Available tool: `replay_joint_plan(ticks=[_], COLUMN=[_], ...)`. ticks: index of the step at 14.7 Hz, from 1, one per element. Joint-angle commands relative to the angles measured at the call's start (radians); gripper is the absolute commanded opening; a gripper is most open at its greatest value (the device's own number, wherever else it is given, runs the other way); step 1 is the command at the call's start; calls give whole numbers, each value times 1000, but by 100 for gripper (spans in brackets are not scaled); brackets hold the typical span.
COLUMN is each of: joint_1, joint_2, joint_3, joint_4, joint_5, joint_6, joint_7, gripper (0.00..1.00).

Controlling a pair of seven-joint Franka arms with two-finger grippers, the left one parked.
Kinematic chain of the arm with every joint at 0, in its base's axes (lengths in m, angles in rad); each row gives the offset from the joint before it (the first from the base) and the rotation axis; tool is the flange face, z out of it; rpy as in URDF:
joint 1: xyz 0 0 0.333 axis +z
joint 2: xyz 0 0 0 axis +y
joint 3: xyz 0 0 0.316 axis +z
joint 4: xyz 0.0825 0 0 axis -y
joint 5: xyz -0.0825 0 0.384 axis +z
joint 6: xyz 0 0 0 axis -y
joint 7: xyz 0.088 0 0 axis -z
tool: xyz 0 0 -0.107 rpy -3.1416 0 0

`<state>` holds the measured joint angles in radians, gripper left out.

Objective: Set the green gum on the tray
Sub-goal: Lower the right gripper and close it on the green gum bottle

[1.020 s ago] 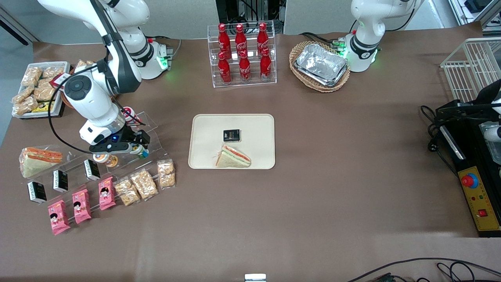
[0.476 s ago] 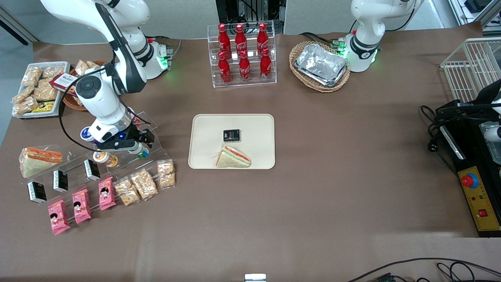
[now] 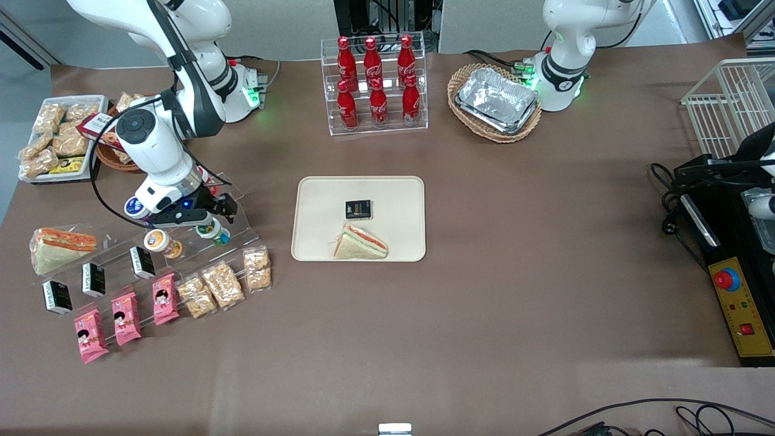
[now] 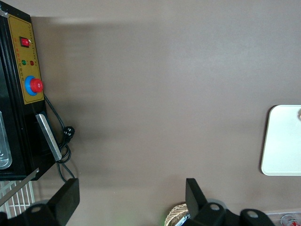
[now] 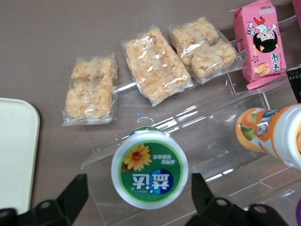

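Brown table (image 3: 484,315), w/ the cream tray (image 3: 321,200) about mid-table; a wrapped sandwich (image 3: 361,243) and a small black packet (image 3: 358,209) lie in it. Farther from the front camera: a clear rack of red cola bottles (image 3: 375,85) and a wicker basket w/ foil trays (image 3: 496,102).

Toward the working arm's end stands a clear stepped display stand (image 3: 236,200). On and beside it: orange-lidded bottle (image 3: 161,243), blue-lidded bottle (image 3: 134,207), pink snack packs (image 3: 127,318), rice-cracker bags (image 3: 224,283), black packets (image 3: 94,278), another sandwich (image 3: 60,245).

The green gum (image 3: 213,231) sits on the stand's step nearest the tray, between the gripper (image 3: 209,227) fingers. Gripper is spread wide, one finger each side of the bottle, neither touching. Cracker bags lie just beside the stand, nearer the front camera.

Wrist cam only: gum (image 5: 149,168) has a white cap w/ green round label, yellow flower and blue band w/ white print; fingers (image 5: 75,193) flank it w/ gaps; tray corner (image 5: 19,155) shows beside it. Orange bottle (image 5: 273,134) lies tilted nearby.
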<state>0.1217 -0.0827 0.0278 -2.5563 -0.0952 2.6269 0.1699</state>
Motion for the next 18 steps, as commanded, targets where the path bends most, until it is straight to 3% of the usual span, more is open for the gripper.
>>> replay_joint_plan(ticks=[1, 4, 6, 11, 16, 18], joint_1=[-13, -14, -16, -16, -16, -14], joint_2=[-26, -23, -26, -40, -51, -51], joint_3=[-2, -2, -3, -6, 0, 1], joint_4=[-22, -19, -10, 71, 362, 496], joint_5=[-20, -20, -20, -9, 11, 70], joint_6=[13, 10, 10, -103, -541, -739], joint_7=[10, 14, 16, 13, 4, 0], gripper=[50, 16, 9, 9, 9, 9])
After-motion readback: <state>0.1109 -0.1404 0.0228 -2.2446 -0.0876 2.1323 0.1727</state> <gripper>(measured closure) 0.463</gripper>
